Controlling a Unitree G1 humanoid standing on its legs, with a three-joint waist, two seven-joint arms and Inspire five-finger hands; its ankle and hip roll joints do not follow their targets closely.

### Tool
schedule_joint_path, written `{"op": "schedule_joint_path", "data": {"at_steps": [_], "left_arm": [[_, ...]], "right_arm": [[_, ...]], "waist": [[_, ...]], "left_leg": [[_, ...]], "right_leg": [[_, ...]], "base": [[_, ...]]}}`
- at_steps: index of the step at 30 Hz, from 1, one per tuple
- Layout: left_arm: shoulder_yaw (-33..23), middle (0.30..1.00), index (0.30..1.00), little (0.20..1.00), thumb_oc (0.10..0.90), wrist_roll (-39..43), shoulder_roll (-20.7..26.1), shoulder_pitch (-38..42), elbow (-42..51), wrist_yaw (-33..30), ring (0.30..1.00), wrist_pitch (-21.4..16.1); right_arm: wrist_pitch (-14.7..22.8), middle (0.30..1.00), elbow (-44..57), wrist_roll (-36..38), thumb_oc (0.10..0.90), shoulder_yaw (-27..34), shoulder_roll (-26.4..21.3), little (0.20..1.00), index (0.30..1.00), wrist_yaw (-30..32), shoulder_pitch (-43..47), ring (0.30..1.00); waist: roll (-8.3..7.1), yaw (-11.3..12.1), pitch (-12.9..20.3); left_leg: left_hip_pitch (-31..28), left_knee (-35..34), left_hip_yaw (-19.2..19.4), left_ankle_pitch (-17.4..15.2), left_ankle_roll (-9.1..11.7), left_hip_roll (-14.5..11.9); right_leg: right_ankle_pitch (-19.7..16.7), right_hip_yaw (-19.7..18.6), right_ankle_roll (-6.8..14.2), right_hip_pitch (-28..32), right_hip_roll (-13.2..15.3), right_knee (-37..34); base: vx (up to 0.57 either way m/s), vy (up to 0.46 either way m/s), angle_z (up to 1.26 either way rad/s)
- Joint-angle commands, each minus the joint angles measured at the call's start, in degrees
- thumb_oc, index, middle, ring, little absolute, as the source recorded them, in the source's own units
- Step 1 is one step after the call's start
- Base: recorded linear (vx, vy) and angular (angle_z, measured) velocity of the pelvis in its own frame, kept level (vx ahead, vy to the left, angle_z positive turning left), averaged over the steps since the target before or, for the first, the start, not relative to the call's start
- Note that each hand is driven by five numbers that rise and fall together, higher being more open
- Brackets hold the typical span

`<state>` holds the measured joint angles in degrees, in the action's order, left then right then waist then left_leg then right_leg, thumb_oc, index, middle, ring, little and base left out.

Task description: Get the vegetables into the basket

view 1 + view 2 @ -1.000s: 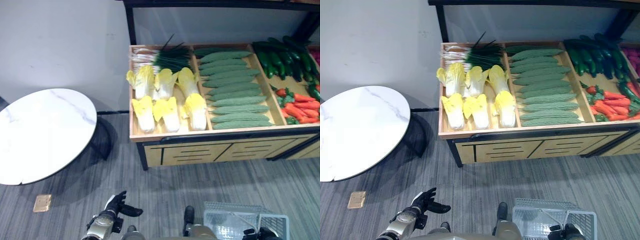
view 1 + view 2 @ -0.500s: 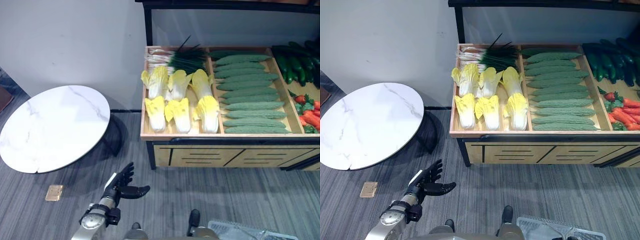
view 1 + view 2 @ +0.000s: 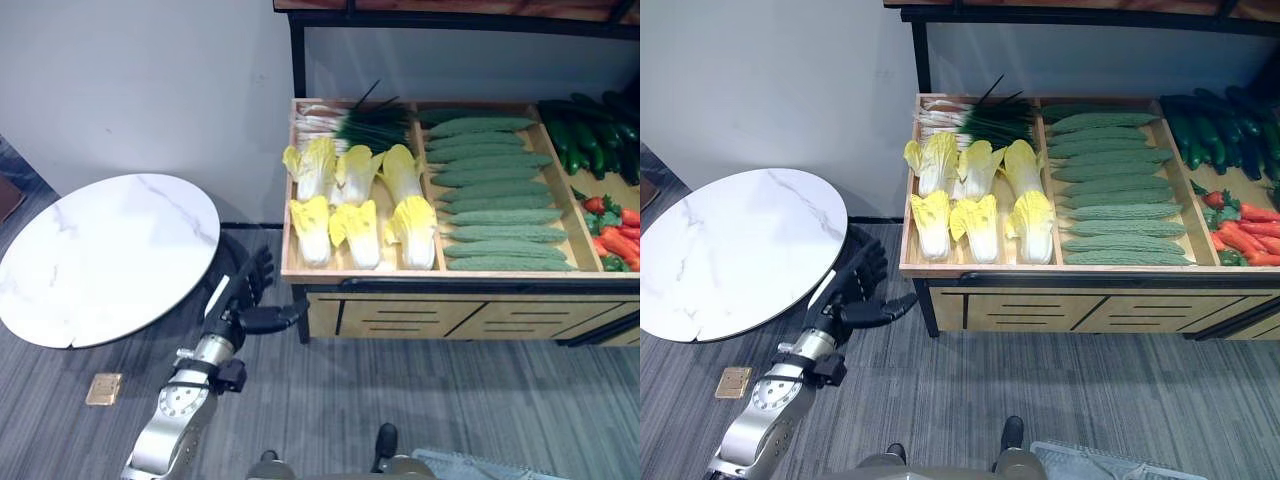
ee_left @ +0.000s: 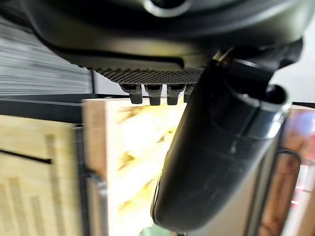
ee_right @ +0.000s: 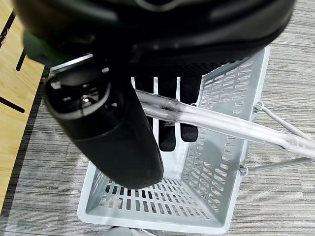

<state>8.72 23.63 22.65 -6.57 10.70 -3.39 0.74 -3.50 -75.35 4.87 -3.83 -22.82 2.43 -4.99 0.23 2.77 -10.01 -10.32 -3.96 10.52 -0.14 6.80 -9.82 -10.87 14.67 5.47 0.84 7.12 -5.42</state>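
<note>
The left hand (image 3: 247, 296) hangs in the air over the grey carpet, fingers straight and spread with the thumb sticking out sideways, holding nothing; it sits at about 7 o'clock from the napa cabbages (image 3: 358, 198), just short of the front left corner of the wooden produce stand (image 3: 430, 312). The cabbages lie in two rows in the stand's left bin, with a bundle of green onions (image 3: 352, 121) behind them at 12 o'clock. In the next bin over, at 3 o'clock from the cabbages, bitter gourds (image 3: 495, 193) are stacked in a neat column, and further right come dark cucumbers (image 3: 592, 135) and red peppers (image 3: 618, 227). A round white marble table (image 3: 105, 257) stands at 9 o'clock from the left hand, close beside it. In the right wrist view the right hand (image 5: 123, 113) is curled around the clear handle (image 5: 231, 125) of the grey plastic basket (image 5: 224, 162), fingers hooked over the bar and thumb beneath, the basket hanging over the carpet with no vegetable inside
</note>
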Motion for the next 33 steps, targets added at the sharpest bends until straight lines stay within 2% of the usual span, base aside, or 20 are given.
{"op": "schedule_joint_path", "data": {"at_steps": [1, 5, 10, 19, 27, 33], "left_arm": [[-2.16, 1.000, 1.000, 1.000, 0.900, -2.12, -0.45, 9.13, 4.99, -3.29, 1.000, -7.20], [-1.99, 1.000, 1.000, 1.000, 0.900, -6.37, -0.28, 15.08, 0.46, -7.08, 1.000, -7.28], [-1.28, 1.000, 1.000, 1.000, 0.900, -10.73, -0.75, 22.63, -10.06, -13.51, 1.000, -6.65], [0.21, 1.000, 1.000, 1.000, 0.900, -10.89, -1.22, 30.74, -24.67, -20.34, 1.000, -5.39], [2.27, 1.000, 1.000, 1.000, 0.900, -8.95, -0.21, 36.86, -38.70, -21.43, 1.000, -4.19], [3.70, 1.000, 1.000, 1.000, 0.900, -8.47, 0.79, 41.06, -43.34, -22.37, 1.000, -3.96]], "right_arm": [[-0.63, 0.300, -1.70, -1.35, 0.400, -3.92, -0.85, 0.300, 0.300, 0.46, 2.15, 0.300], [-0.70, 0.300, -1.46, -1.95, 0.400, -5.09, -0.80, 0.300, 0.300, 0.95, 2.57, 0.300], [-0.84, 0.300, -1.50, -2.73, 0.400, -6.34, -0.69, 0.300, 0.300, 2.01, 2.86, 0.300], [-0.67, 0.300, -1.21, -3.33, 0.400, -7.47, -1.03, 0.300, 0.300, 4.00, 3.55, 0.300], [-0.65, 0.300, -0.64, -4.34, 0.400, -9.14, -1.37, 0.300, 0.300, 4.64, 4.09, 0.300], [-0.49, 0.300, 0.37, -4.86, 0.400, -10.54, -1.44, 0.300, 0.300, 4.74, 5.13, 0.300]], "waist": [[-2.52, -1.05, 1.23], [-2.51, -1.93, 1.54], [-2.46, -3.50, 1.71], [-2.23, -5.68, 2.32], [-1.58, -7.82, 2.61], [-1.06, -9.21, 2.18]], "left_leg": [[3.68, -1.04, -1.30, 3.25, 2.69, -0.47], [3.37, -1.04, -0.77, 2.99, 2.72, -0.37], [2.98, -1.04, 0.25, 2.73, 2.81, -0.39], [2.61, -1.04, 2.11, 2.56, 3.05, -0.67], [1.87, -1.04, 3.67, 2.38, 3.31, -0.67], [2.63, -1.04, 4.51, 2.65, 3.41, -0.60]], "right_leg": [[11.60, 1.70, 3.55, 9.33, 1.22, 0.42], [11.54, 1.14, 3.60, 9.20, 1.17, 0.42], [11.36, 0.16, 3.79, 8.71, 1.09, 0.42], [10.88, -1.48, 4.26, 7.72, 0.99, 0.42], [10.90, -2.70, 4.50, 7.35, 0.81, 0.42], [10.31, -3.78, 4.76, 5.96, 0.88, 0.42]], "base": [[0.03, 0.005, -0.05], [0.03, 0.009, -0.05], [0.02, 0.008, -0.06], [0.02, 0.002, -0.12], [0.01, 0.005, -0.10], [-0.02, -0.007, -0.09]]}}
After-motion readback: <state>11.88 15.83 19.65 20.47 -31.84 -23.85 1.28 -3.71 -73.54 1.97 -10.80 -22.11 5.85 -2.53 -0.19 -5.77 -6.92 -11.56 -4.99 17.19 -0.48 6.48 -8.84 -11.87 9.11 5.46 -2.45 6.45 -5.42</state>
